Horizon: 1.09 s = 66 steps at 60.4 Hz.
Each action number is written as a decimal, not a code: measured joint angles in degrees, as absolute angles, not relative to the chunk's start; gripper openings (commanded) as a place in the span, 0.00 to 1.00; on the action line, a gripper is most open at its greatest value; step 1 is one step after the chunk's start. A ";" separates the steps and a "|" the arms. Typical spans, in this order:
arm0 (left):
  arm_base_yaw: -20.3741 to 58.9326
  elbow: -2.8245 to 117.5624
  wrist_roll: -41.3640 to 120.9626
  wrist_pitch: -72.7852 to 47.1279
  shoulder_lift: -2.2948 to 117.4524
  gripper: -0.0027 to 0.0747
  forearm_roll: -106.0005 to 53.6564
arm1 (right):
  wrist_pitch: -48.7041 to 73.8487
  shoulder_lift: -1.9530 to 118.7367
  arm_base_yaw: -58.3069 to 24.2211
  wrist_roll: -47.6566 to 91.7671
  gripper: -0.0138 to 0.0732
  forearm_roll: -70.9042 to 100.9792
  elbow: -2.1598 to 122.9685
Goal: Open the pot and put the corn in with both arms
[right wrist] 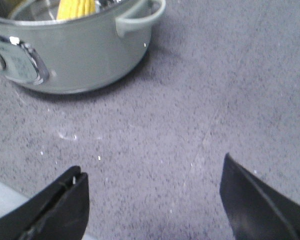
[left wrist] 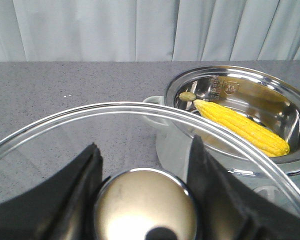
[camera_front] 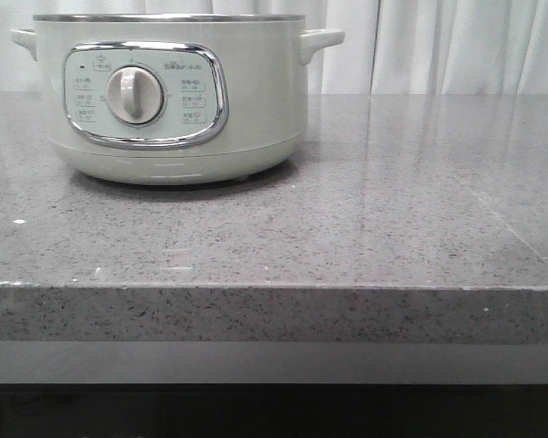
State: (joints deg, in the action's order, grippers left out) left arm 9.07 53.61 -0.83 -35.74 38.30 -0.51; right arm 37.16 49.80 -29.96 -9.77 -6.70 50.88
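The pale grey-green pot (camera_front: 169, 96) stands at the back left of the stone counter, lidless. In the left wrist view the yellow corn (left wrist: 240, 127) lies inside the pot (left wrist: 250, 107) against its steel wall. My left gripper (left wrist: 142, 165) is shut on the chrome knob (left wrist: 145, 205) of a glass lid (left wrist: 65, 130), held clear of the pot. The right wrist view shows the pot (right wrist: 75, 45) with the corn (right wrist: 76, 8) poking above its rim. My right gripper (right wrist: 152, 185) hangs open over bare counter, nothing between its fingers. Neither gripper shows in the front view.
The grey speckled counter (camera_front: 365, 228) stretches right of the pot, with its front edge (camera_front: 274, 287) close to the camera. White curtains (camera_front: 438, 46) hang behind. One pot handle (right wrist: 137, 17) sticks out toward my right gripper's side.
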 measured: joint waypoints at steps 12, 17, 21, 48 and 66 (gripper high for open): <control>9.07 53.61 -0.83 -35.74 38.30 0.35 -0.51 | 37.66 48.91 -29.96 -9.77 0.80 -6.70 48.91; 9.07 53.61 -0.83 -35.74 38.30 0.35 -0.51 | 37.75 48.91 -29.96 -9.77 0.80 -6.70 48.77; 9.07 53.61 -0.83 -35.74 38.30 0.35 -0.51 | 37.75 48.91 -29.96 -9.77 0.80 -6.70 48.77; 9.07 53.61 -0.72 -33.85 38.74 0.35 -3.56 | 37.75 49.24 -29.96 -9.77 0.80 -6.70 48.77; 13.94 58.03 5.41 -29.89 48.44 0.35 -10.73 | 37.75 49.24 -29.96 -9.77 0.80 -6.70 48.77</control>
State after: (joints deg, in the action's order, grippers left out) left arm 13.94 58.03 5.41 -29.89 48.44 -10.73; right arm 37.75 49.24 -29.96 -9.77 -6.70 48.77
